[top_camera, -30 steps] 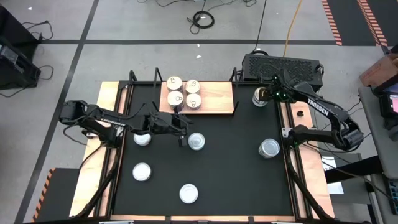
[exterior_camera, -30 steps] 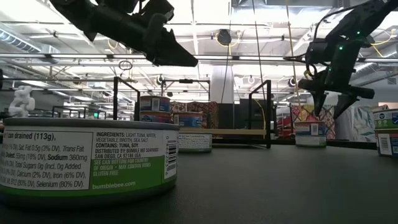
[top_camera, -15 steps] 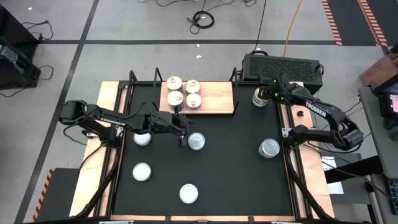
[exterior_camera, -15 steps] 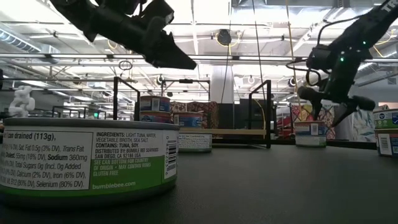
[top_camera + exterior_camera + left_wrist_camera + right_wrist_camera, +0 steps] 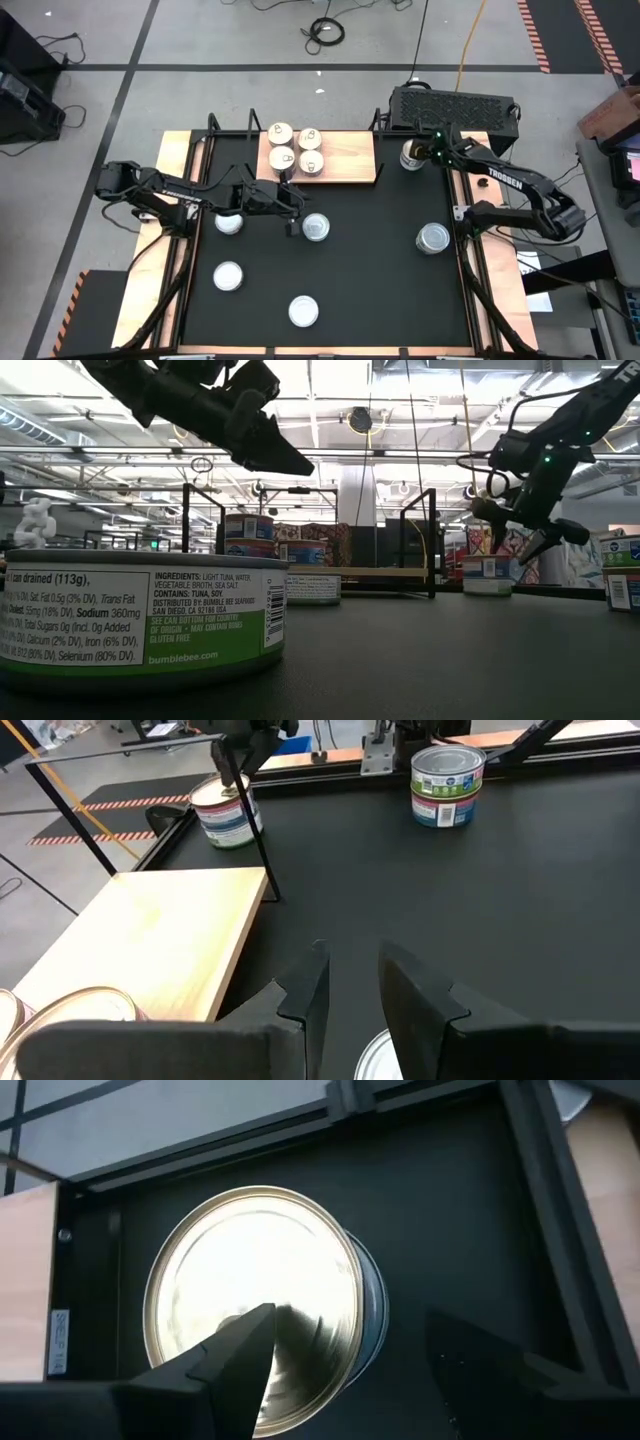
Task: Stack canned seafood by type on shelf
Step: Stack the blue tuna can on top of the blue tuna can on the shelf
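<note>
One tin [image 5: 410, 155] slid shelfward under the right gripper [image 5: 428, 152].

— What colours on the near tin [image 5: 140, 620]?
— White label with black print, and a green band at the bottom.
— The shelf [image 5: 345, 153]?
— Pale wood, black rods.
— Tins [image 5: 295, 148] on it?
— Cream printed tops. The loose tin [image 5: 315, 227] is gold-rimmed with a printed label, on a black table [image 5: 370, 270].
</note>
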Controlling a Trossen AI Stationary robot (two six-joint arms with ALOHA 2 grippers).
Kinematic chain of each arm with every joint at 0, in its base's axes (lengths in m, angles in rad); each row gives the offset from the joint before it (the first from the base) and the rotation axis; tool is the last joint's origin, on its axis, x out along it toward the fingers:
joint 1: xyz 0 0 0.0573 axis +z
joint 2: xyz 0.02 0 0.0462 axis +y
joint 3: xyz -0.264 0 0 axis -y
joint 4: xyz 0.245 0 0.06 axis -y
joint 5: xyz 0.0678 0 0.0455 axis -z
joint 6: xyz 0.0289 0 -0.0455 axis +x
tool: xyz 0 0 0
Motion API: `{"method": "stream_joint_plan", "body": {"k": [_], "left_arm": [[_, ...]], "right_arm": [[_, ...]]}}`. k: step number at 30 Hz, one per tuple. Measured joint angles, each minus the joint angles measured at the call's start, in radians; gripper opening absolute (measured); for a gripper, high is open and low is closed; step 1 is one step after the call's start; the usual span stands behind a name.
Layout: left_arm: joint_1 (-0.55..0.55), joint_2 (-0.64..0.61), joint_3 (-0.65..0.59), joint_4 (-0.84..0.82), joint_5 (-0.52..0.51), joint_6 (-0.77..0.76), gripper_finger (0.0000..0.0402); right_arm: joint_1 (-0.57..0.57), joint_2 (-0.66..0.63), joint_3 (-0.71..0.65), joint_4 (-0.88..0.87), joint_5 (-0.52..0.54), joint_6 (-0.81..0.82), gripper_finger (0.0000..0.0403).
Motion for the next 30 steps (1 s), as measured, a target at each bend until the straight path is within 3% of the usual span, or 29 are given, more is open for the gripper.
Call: {"method": "stream_joint_plan", "body": {"k": [7,21,30], "left_arm": [[0.000,0.000,0.000,-0.002,0.000,-0.044,0.0093],[0.000,0.000,0.000,-0.057,0.000,-0.050,0.0093],[-0.001,0.000,0.000,-0.057,0.000,-0.054,0.0093]], "right_arm": [[0.036,0.000,0.000,0.015,-0.001,-0.007,0.0213],[0.042,-0.002,0.003,-0.012,0.038,-0.046,0.0013],[0.041,-0.017,0.000,0.003,0.024,-0.058,0.0001]]}}
